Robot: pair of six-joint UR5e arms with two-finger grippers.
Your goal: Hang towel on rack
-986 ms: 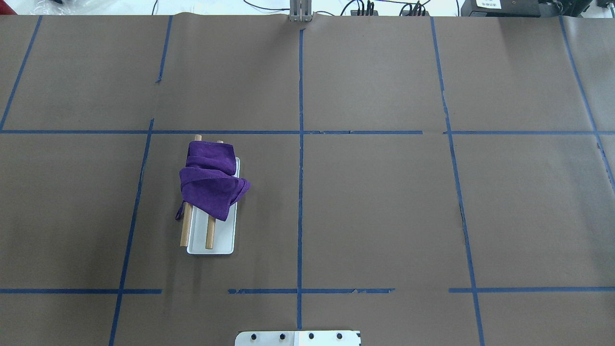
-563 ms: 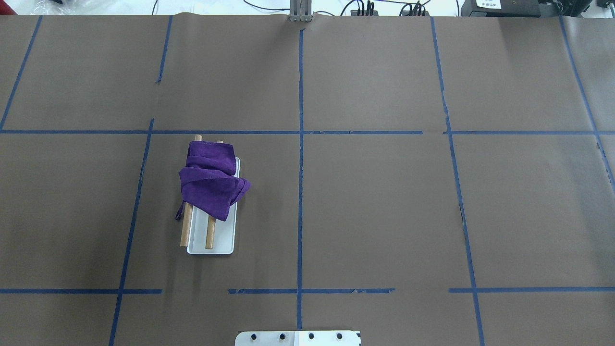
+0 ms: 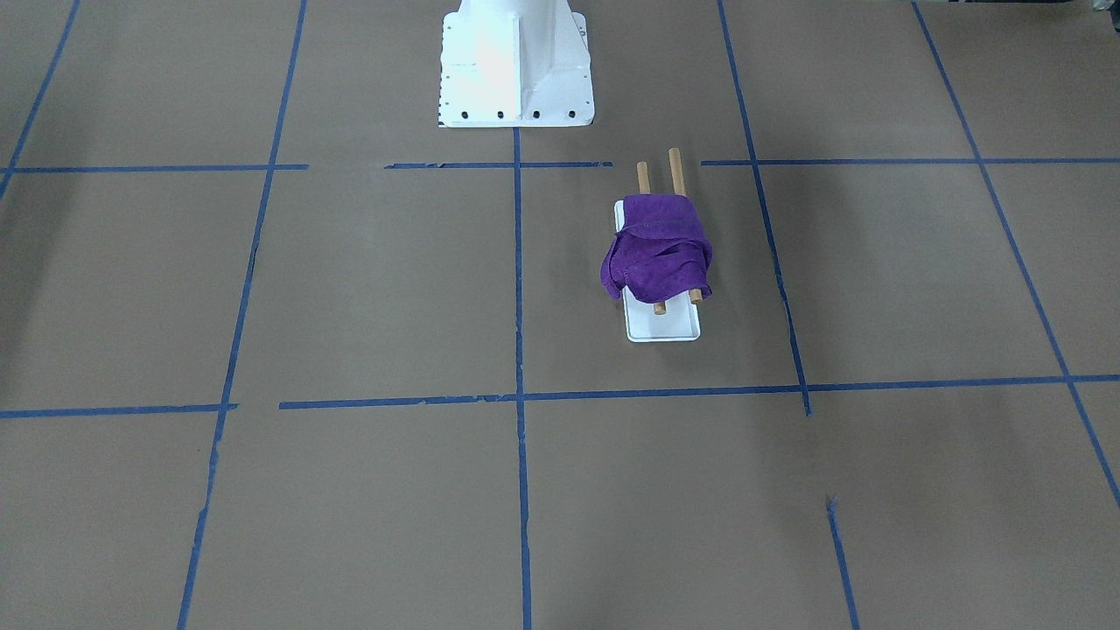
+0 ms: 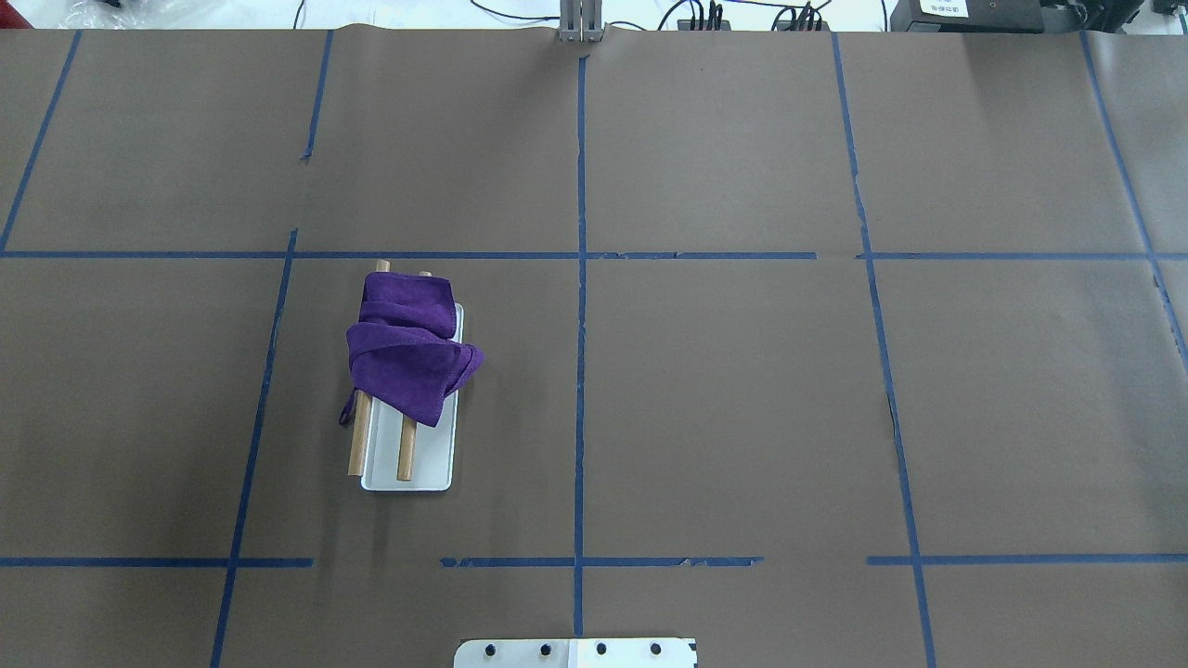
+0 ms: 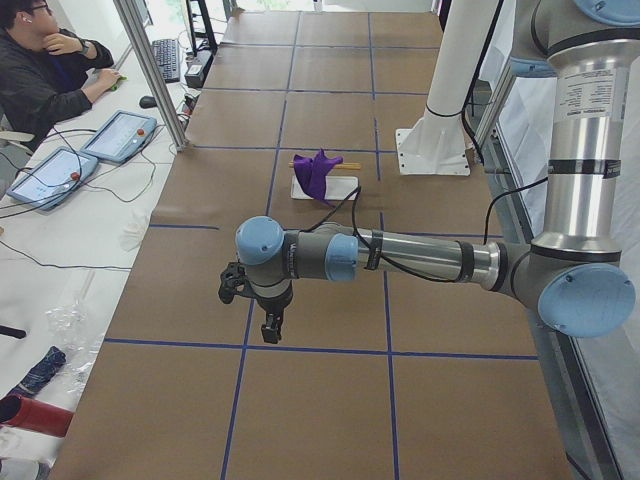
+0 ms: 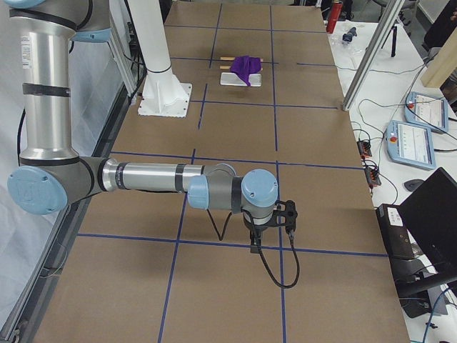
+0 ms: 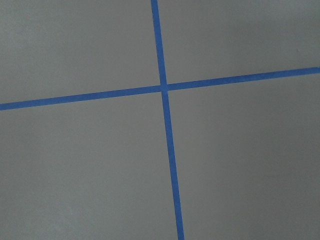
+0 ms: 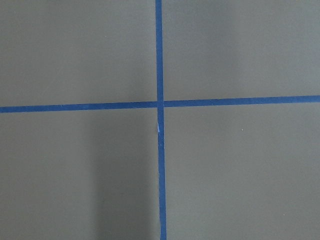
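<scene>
A purple towel lies bunched and draped over the rack's two light-brown wooden dowels, above the rack's flat white base, left of the table's middle. One corner hangs off the right side. The towel and rack base also show in the front view, and the towel shows in both side views. My left gripper and right gripper hang far from the rack at the table's ends. They show only in side views, so I cannot tell whether they are open or shut.
The white bolted pedestal stands at the table's near middle edge. Blue tape lines cross the brown table cover. An operator sits with tablets beyond the far edge. Both wrist views show only table and tape.
</scene>
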